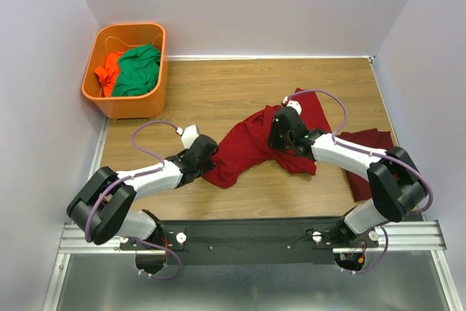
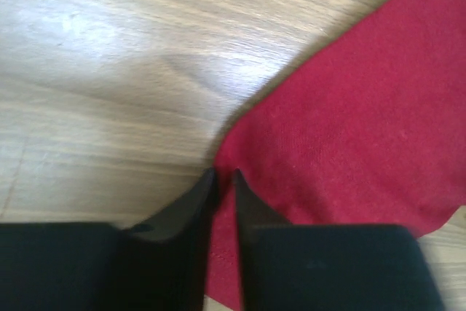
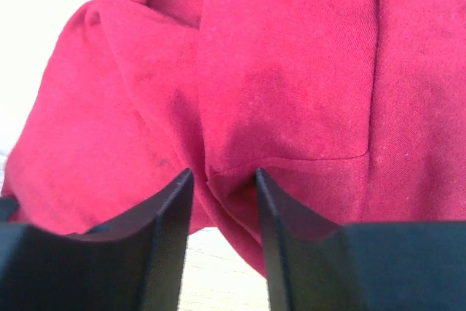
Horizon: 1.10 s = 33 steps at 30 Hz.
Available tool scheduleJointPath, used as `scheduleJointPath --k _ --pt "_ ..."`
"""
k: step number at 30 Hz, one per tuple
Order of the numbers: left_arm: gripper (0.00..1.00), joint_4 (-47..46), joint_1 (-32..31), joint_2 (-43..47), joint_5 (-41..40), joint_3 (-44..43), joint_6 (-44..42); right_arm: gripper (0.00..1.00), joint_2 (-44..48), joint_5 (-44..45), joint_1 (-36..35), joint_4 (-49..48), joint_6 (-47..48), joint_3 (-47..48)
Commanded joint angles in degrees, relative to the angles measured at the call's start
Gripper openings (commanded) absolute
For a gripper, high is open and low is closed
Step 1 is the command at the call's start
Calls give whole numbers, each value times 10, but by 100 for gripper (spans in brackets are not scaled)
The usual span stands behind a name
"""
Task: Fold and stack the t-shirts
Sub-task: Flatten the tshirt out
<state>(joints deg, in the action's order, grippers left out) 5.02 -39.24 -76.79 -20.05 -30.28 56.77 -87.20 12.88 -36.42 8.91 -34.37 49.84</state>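
A crumpled maroon t-shirt lies mid-table. My left gripper is at its lower-left edge. In the left wrist view the shirt fills the right side, and the hem runs into the narrow slit between the left gripper's fingers, which are closed. My right gripper is over the shirt's upper right part. In the right wrist view the shirt fills the frame, and the right gripper is open, straddling a raised fold. A second maroon t-shirt lies at the right, partly under the right arm.
An orange basket stands at the back left, holding a green garment and a bright orange garment. Bare wooden table lies between the basket and the shirt. Walls enclose the back and both sides.
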Motion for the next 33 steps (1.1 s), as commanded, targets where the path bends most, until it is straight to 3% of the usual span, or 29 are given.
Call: scheduleJointPath --k 1,4,5,8,11,21,28,33 --pt "15 -11 -7 -26 23 -1 -25 44 -11 21 -5 8 9 18" --pt "3 -16 -7 -25 23 -7 -33 32 -11 27 -5 13 14 26" --pt "0 -12 -7 -23 20 -11 -38 23 -10 31 -4 16 15 30" --pt "0 14 -2 1 -4 -37 -51 9 1 54 -4 37 20 49" --pt "0 60 17 37 -47 -82 -71 1 25 99 -4 73 26 76" --pt "0 126 113 172 -130 -250 -162 1 166 208 46 155 52 183" --pt "0 127 123 226 -196 -430 -229 1 253 289 50 168 95 300" --pt "0 106 124 255 -207 -489 -261 1 286 302 50 168 132 384"
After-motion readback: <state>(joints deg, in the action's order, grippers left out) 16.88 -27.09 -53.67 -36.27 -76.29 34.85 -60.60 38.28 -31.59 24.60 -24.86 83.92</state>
